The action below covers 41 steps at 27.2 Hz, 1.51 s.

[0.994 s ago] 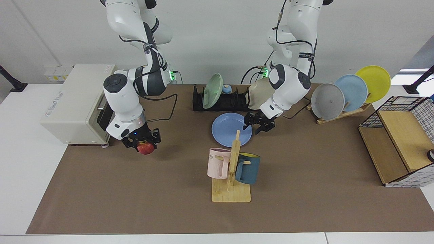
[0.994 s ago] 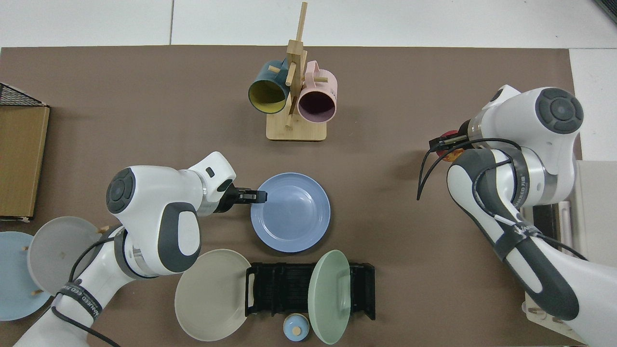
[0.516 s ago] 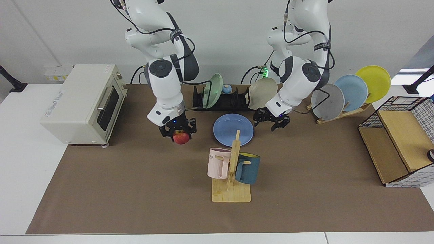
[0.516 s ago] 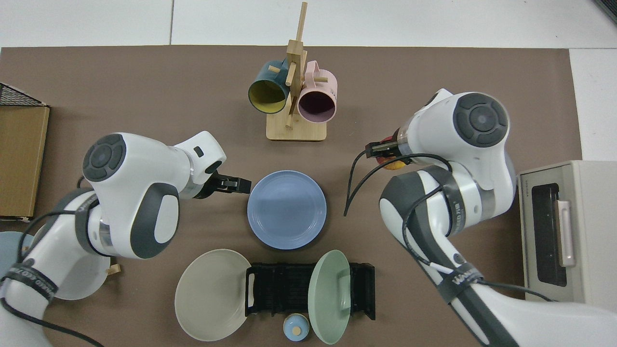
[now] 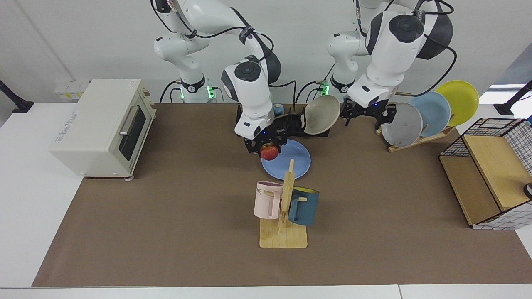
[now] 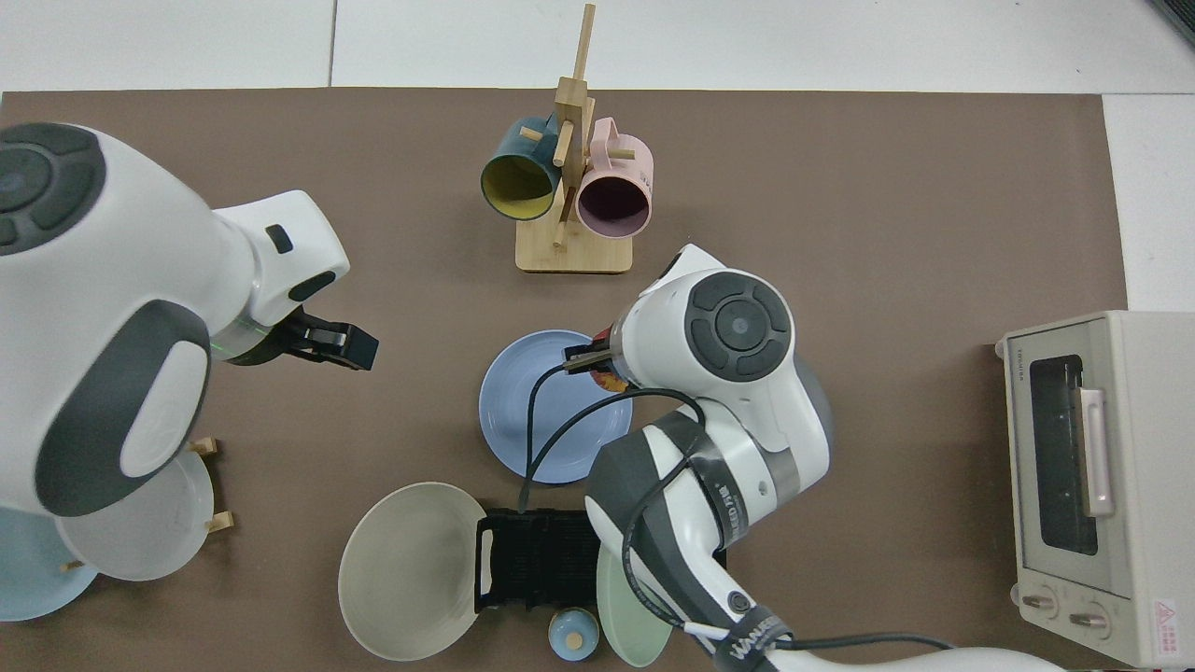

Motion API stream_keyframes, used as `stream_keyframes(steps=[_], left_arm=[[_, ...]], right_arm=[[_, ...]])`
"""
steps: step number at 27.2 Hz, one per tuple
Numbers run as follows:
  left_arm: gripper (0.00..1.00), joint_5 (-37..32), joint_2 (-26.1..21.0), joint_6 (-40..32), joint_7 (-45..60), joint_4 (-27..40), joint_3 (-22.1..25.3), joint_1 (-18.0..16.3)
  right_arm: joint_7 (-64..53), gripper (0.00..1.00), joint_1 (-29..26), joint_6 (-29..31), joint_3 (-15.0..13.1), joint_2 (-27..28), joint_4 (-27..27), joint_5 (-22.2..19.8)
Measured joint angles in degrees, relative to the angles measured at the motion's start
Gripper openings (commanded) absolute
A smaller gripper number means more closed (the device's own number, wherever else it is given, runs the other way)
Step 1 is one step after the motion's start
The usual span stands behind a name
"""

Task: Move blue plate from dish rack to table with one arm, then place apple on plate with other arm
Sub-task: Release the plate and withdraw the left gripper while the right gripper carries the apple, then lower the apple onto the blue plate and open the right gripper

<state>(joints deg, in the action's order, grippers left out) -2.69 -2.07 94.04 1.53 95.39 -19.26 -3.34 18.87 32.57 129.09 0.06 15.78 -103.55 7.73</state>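
The blue plate (image 5: 286,160) lies flat on the brown mat of the surface (image 5: 166,216), just in front of the black dish rack (image 5: 291,124) and just behind the wooden mug tree (image 5: 284,207) with its pink mug (image 5: 266,200) and dark teal mug (image 5: 302,206).

The right tool (image 5: 266,147) hangs over the plate's edge on the toaster oven's side, its 2 fingers closed around the apple (image 5: 270,152). The apple is red with a yellow patch and sits above the plate; whether it touches the plate I cannot tell. From above, the right arm's wrist covers most of the fruit, and only a sliver of the apple (image 6: 611,380) peeks out beside the plate (image 6: 541,411).

The left tool (image 5: 365,112) is raised well clear of the mat, between the beige plate (image 5: 321,114) leaning at the end of the rack and the grey plate (image 5: 401,123) on the slanted wooden stand. Its fingers are spread apart and hold nothing. In the top view the same tool (image 6: 341,343) shows as a black block well off to the side of the blue plate.

A pale green plate (image 6: 627,616) stands in the rack (image 6: 532,560). The cream toaster oven (image 5: 99,126) sits at the mat's far end.
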Motion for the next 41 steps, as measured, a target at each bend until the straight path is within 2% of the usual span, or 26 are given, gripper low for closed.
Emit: stream_keyframes(steps=[8, 19, 21, 22, 23, 25, 26, 41], left_arm=[[0.99, -0.15, 2.19, -4.24, -0.39, -4.88, 4.11, 0.16], [1.0, 1.57, 3.9, -5.51, -0.61, -4.98, 6.74, 0.97], [1.0, 1.74, 4.13, -5.54, -0.61, -4.98, 7.1, 0.9], [1.0, 1.78, 4.22, -5.58, -0.61, -4.98, 7.2, 0.88], [1.0, 1.79, 4.3, -5.6, -0.62, -4.98, 7.25, 0.88], [1.0, 1.79, 4.45, -5.62, -0.61, -4.98, 7.25, 0.89], [1.0, 1.79, 4.52, -5.63, -0.61, -4.98, 7.25, 0.89], [1.0, 1.79, 5.92, -5.83, -0.58, -4.99, 7.59, 0.86]], right_arm=[[2.6, 0.0, 5.46, 6.18, 0.0, 5.21, -0.47, 0.03], [2.67, 0.01, 6.83, 8.65, -0.11, 8.54, -1.38, 0.04], [2.66, 0.1, 6.89, 8.68, -0.11, 8.58, -1.59, 0.04], [2.66, 0.2, 6.89, 8.68, -0.13, 8.59, -1.64, 0.04], [2.66, 0.37, 6.89, 8.69, -0.17, 8.59, -1.67, 0.04], [2.66, 0.83, 6.87, 8.69, -0.29, 8.59, -1.71, 0.04], [2.67, 1.0, 6.86, 8.69, -0.36, 8.59, -1.75, 0.04], [2.67, 1.0, 6.33, 7.44, -1.58, 6.84, -1.67, 0.01]])
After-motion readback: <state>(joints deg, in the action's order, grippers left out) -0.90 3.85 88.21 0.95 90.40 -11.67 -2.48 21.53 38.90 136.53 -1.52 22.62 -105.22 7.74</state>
